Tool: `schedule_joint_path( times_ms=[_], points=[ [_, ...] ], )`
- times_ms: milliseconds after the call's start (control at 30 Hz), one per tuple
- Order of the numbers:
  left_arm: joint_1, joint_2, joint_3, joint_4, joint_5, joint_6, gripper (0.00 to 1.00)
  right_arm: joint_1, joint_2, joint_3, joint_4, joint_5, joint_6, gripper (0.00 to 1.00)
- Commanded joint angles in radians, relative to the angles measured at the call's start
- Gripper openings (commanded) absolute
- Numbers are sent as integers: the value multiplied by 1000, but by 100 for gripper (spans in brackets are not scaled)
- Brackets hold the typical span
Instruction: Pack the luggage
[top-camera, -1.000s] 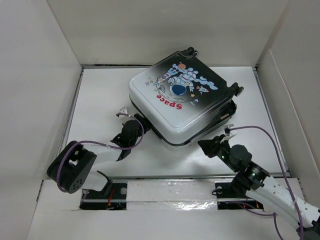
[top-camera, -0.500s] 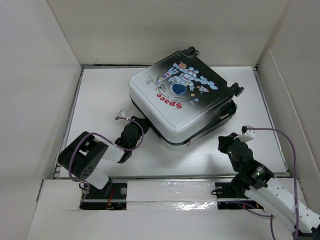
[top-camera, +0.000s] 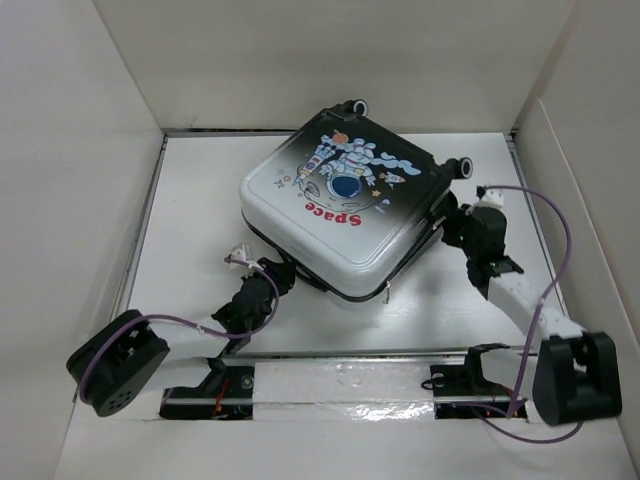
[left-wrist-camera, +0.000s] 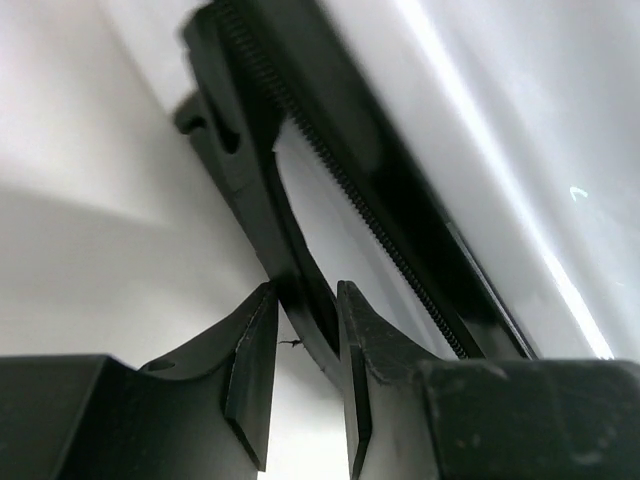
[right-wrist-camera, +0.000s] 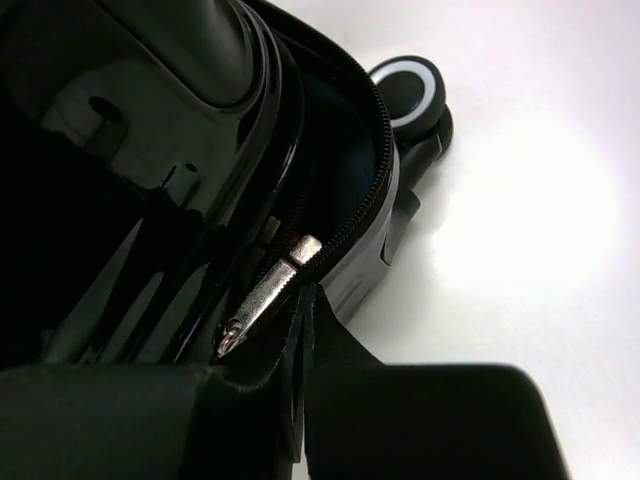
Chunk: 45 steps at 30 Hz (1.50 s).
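The luggage (top-camera: 340, 195), a black-to-white shell with an astronaut and red "Space", lies flat mid-table with its lid down. My left gripper (top-camera: 262, 285) is at its near-left edge. In the left wrist view the jaws stand narrowly apart (left-wrist-camera: 305, 375) around the tip of a black curved handle strip (left-wrist-camera: 262, 215); light shows beside the strip. My right gripper (top-camera: 452, 222) is at the luggage's right side, by a wheel (right-wrist-camera: 405, 92). Its fingers (right-wrist-camera: 380, 420) are pressed together just below the zipper. A silver zipper pull (right-wrist-camera: 265, 290) lies against the left finger, outside the pads.
White walls enclose the table on the left (top-camera: 80, 180), back (top-camera: 330, 60) and right (top-camera: 590, 200). The luggage's wheels (top-camera: 355, 105) point to the back. Bare white tabletop (top-camera: 200, 190) lies left of the luggage. Cables loop off both arms.
The luggage has slid left and turned a little. My right arm has swung from the near side round to the luggage's right side. My left gripper has drawn back toward me.
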<state>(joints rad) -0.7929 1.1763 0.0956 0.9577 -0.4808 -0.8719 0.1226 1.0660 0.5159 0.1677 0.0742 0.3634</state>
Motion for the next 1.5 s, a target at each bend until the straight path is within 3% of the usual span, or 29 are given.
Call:
schedule_joint_path(
  times_ms=[0,133,267,300,333,367,400,433,533,633,700,800,833,867,1100,1167,1200,1267,1467],
  points=[
    [-83,-122,-14,-31,-62,67,0,63,196,157,237,-369,-73,0],
    [-241,-190,16,-170,-177,47,0,72,346,301,250,-441,-89,0],
    [-327,-204,88,-313,-258,21,0,81,405,404,222,-473,-89,1],
    [-327,-210,102,-382,-259,13,7,69,402,414,217,-472,-89,3],
    [-327,-216,116,-428,-257,4,28,69,385,412,204,-471,-89,6],
    [-327,-237,134,-460,-252,2,39,45,371,409,188,-476,-89,10],
    [-327,-254,142,-511,-236,10,49,35,352,403,170,-479,-99,16],
    [-327,-268,151,-548,-234,13,61,35,327,377,139,-478,-106,28],
    [-327,-329,191,-692,-226,14,76,14,188,267,84,-421,-110,48],
    [-327,-388,234,-830,-234,2,81,-9,8,158,58,-344,-95,55],
    [-327,-428,257,-904,-231,2,79,-9,-125,49,50,-312,-92,52],
    [-327,-471,253,-929,-176,22,52,-9,-283,-91,36,-381,-80,19],
    [-327,-477,248,-927,-164,22,37,12,-319,-127,39,-401,-72,3],
    [-327,-484,239,-921,-151,24,33,28,-352,-164,35,-419,-67,0],
    [-318,-386,323,-801,-185,126,31,204,-632,-356,-63,-404,-35,1],
    [-284,-356,355,-768,-196,178,31,241,-679,-376,-91,-361,-38,19],
    [-270,-346,363,-733,-193,194,31,271,-684,-379,-97,-311,-43,29],
    [-237,-330,386,-700,-176,232,31,293,-664,-381,-56,-294,-52,36],
    [-200,-342,415,-636,-160,283,31,336,-493,-323,114,-234,-155,42]
  ],
)
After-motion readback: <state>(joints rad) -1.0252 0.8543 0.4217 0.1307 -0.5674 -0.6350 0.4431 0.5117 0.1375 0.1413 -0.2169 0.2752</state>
